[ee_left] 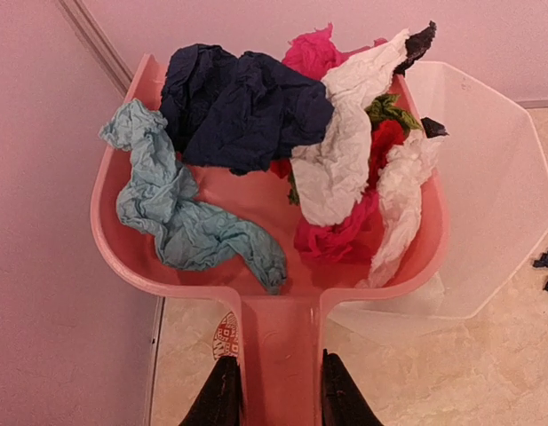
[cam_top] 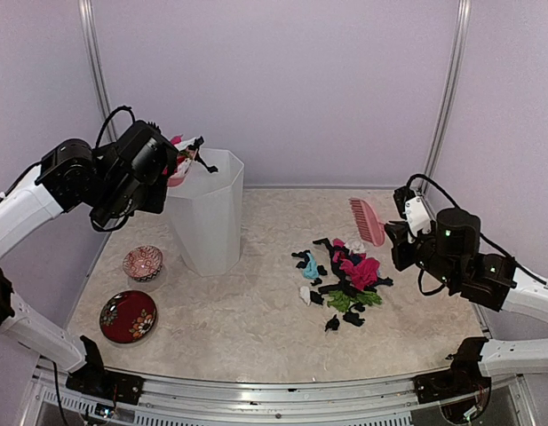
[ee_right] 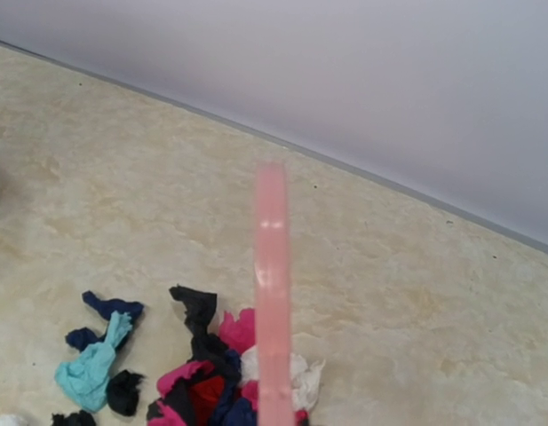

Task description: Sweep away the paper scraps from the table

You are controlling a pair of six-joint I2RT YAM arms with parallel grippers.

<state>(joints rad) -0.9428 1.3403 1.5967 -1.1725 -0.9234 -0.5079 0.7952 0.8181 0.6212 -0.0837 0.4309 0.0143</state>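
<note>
Well, I see the beige table (cam_top: 256,328) inside lilac walls (cam_top: 300,80). Most paper scraps (cam_top: 345,280) lie heaped right of centre, near the pink brush (cam_top: 367,220) my right gripper (cam_top: 400,238) pinches. My left gripper (ee_left: 275,390) clamps the pink dustpan (ee_left: 281,324), loaded with more scraps, above the white bin (cam_top: 207,213). Two red dishes (cam_top: 128,316) sit left.

soft even light, faint shadows, blurry pink brush (ee_right: 272,293) up close

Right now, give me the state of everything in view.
dustpan: raised, full, in left gripper
bin: upright, open
brush: in right gripper
paper scraps: some in dustpan, a pile on the table
bowl: upright, empty
plate: flat, empty
</note>
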